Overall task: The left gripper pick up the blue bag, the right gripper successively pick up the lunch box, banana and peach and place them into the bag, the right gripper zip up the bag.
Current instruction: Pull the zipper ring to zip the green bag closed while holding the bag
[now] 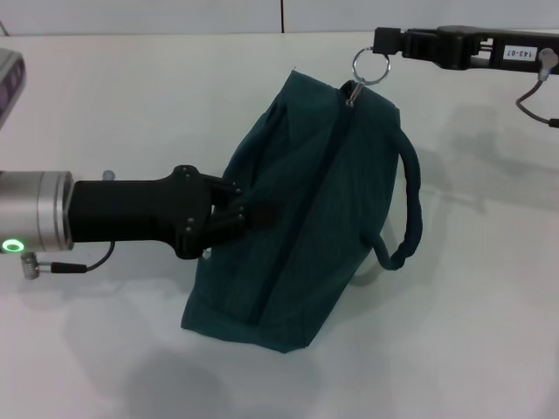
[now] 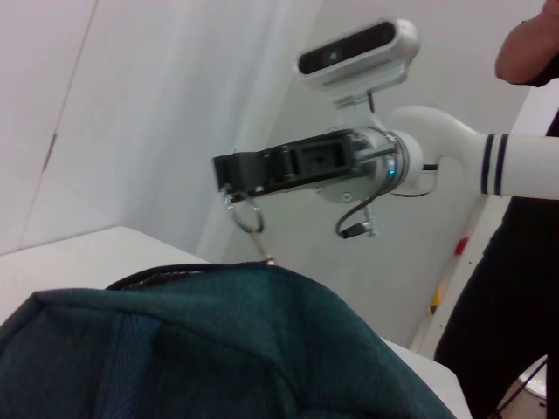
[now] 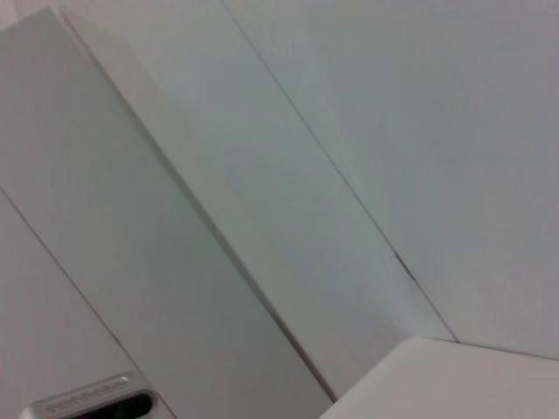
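The blue bag [image 1: 306, 218] stands on the white table, its zipper closed along the top. From the left, my left gripper [image 1: 240, 212] is shut on the bag's near side, where one handle is hidden behind it. The other handle [image 1: 410, 209] loops free on the right. At the bag's far top corner my right gripper [image 1: 382, 41] is shut on the metal ring zipper pull [image 1: 370, 66]. The left wrist view shows the bag [image 2: 218, 349], the ring [image 2: 244, 214] and the right gripper [image 2: 229, 179] pinching it. The lunch box, banana and peach are out of view.
The left arm's wrist camera shows at the head view's left edge. A person in dark clothes [image 2: 515, 262] stands beyond the right arm. Bare white table [image 1: 472, 332] lies right of the bag. The right wrist view shows only wall panels, a table corner [image 3: 454, 384] and part of the left arm's camera.
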